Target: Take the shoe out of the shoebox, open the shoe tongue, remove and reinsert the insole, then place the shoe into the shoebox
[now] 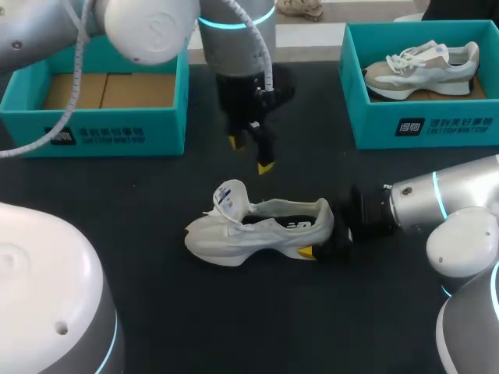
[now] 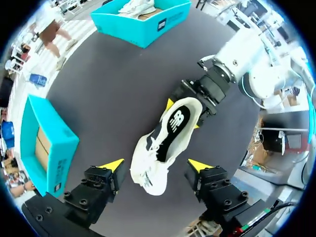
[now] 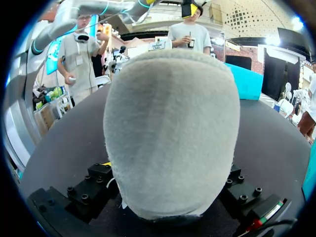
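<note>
White shoe (image 1: 257, 232) | right fingers (image 1: 306, 251) grip heel | left fingers (image 1: 266, 166) above

Black table (image 1: 234, 327): plain matte top, evenly lit, soft shadows, fills head view.

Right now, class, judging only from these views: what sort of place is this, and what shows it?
Probably a robot test bench for shoe handling: a black table, two teal shoeboxes, and a white shoe gripped at the heel by the right end effector.

The shoe (image 3: 170, 128) heel is fuzzy cloth, the table (image 1: 234, 312) matt black.
</note>
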Available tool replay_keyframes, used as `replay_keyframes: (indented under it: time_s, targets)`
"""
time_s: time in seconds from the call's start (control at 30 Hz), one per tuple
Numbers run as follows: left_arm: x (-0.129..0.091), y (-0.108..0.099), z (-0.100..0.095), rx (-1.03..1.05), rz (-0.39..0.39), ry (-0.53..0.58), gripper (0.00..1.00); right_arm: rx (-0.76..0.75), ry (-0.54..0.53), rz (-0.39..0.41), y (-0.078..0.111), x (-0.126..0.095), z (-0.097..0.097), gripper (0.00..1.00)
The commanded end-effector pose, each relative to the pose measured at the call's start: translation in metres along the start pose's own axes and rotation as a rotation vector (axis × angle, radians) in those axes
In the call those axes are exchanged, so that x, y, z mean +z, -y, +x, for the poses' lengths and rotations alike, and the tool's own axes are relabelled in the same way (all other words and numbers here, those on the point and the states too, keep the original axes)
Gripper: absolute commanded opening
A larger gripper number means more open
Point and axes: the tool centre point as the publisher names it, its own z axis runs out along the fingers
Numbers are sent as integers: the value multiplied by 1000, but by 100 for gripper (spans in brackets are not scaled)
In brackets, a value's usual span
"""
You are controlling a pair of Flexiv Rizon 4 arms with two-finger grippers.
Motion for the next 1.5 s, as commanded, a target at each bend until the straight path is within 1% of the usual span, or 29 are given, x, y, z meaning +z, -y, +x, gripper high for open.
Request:
replay_keyframes:
  time_s: [0.03, 0.73, 0.77, 0.87, 0.9, 0.97, 1.07, 1.2, 1.3, 1.33, 1.5]
  targets:
    - [6, 15, 8, 728, 158, -91, 0, 0, 2, 2, 3, 10, 0, 0]
    - [6, 15, 8, 728, 158, -91, 0, 0, 2, 2, 3, 10, 0, 0]
    - [14, 16, 11, 733, 119, -98, 0, 0, 2, 2, 3, 10, 0, 0]
    - [33, 18, 19, 733, 99, -128, 0, 0, 2, 2, 3, 10, 0, 0]
    - [38, 18, 22, 726, 114, -140, 0, 0, 2, 2, 3, 10, 0, 0]
    - [48, 20, 25, 723, 100, -156, 0, 0, 2, 2, 3, 10, 0, 0]
    - [61, 23, 30, 711, 109, -181, 0, 0, 2, 2, 3, 10, 0, 0]
    - [80, 25, 38, 709, 95, -206, 0, 0, 2, 2, 3, 10, 0, 0]
    - [90, 26, 44, 709, 96, -212, 0, 0, 2, 2, 3, 10, 0, 0]
    - [93, 26, 45, 705, 113, -213, 0, 0, 2, 2, 3, 10, 0, 0]
    - [110, 30, 53, 704, 124, -233, 0, 0, 2, 2, 3, 10, 0, 0]
